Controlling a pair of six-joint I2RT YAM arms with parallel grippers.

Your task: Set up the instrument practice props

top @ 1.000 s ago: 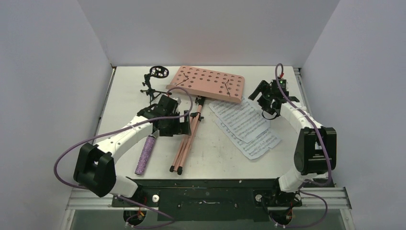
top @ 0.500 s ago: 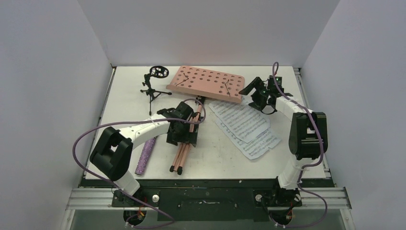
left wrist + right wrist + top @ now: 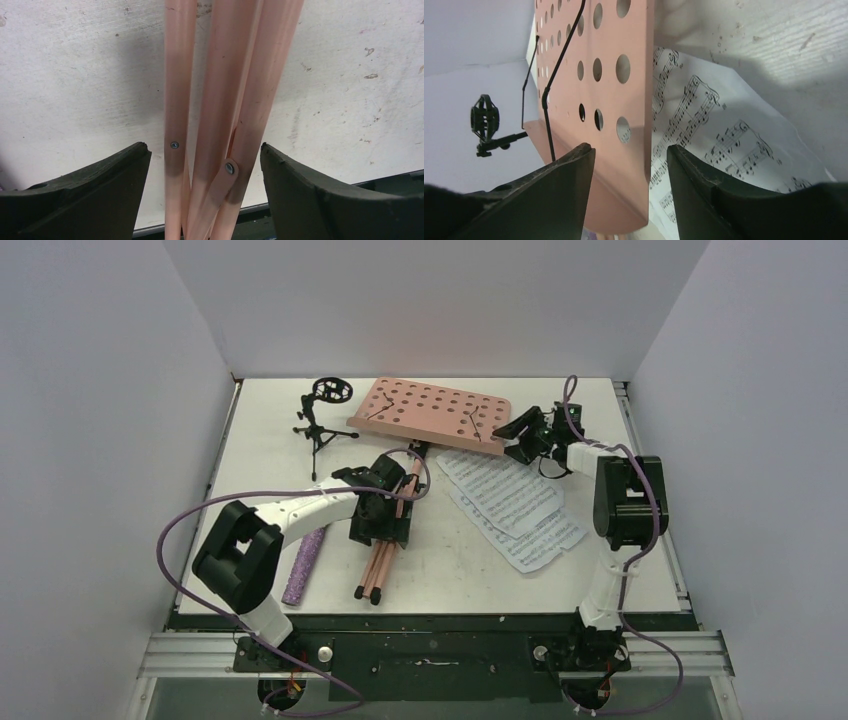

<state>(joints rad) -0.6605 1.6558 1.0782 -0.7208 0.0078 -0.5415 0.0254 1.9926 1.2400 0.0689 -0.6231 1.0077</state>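
The pink perforated music stand lies flat on the table, its tray (image 3: 432, 414) at the back and its folded legs (image 3: 390, 530) running toward me. My left gripper (image 3: 378, 512) is open, with the legs (image 3: 220, 115) between its jaws, not touching them. My right gripper (image 3: 516, 430) is open astride the tray's right edge (image 3: 624, 100). White sheet-music pages (image 3: 512, 502) lie right of the legs, also in the right wrist view (image 3: 704, 120). The purple glitter microphone (image 3: 303, 562) lies at the left. The black mic stand (image 3: 322, 415) stands at the back left.
White walls close in the table on three sides. The arm bases and a black rail (image 3: 430, 630) line the near edge. Purple cables loop off both arms.
My left gripper came down over the stand's legs. My right gripper swung left to the tray's right edge.
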